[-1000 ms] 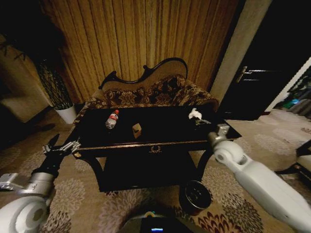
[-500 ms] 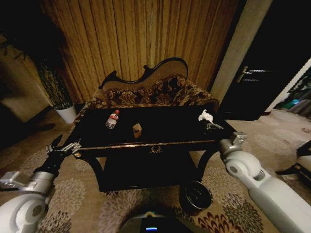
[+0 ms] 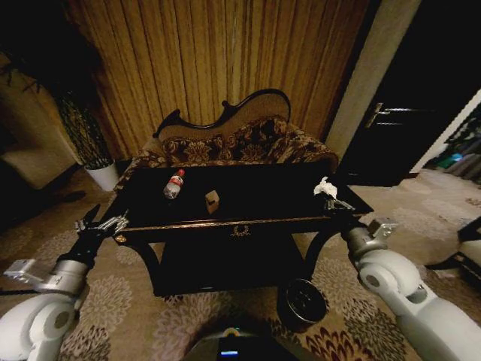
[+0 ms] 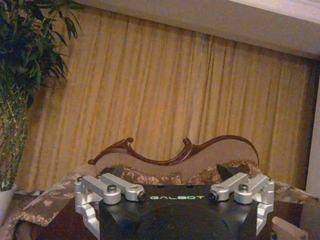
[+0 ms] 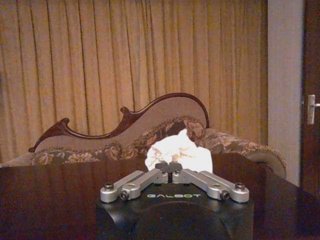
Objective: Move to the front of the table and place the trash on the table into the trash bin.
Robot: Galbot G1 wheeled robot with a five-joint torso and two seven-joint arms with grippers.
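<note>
One tissue sits pinched in the right gripper at the tabletop's three o'clock; its light grip could slip. The left gripper hangs with jaws apart.

The table top lies mostly bare: a bottle and small box sit left of centre, well apart from the tissue at the right edge. Behind, the sofa closes off the far side (curtains beyond it). The trash bin stands open on the carpet beside the table's right front leg.
</note>
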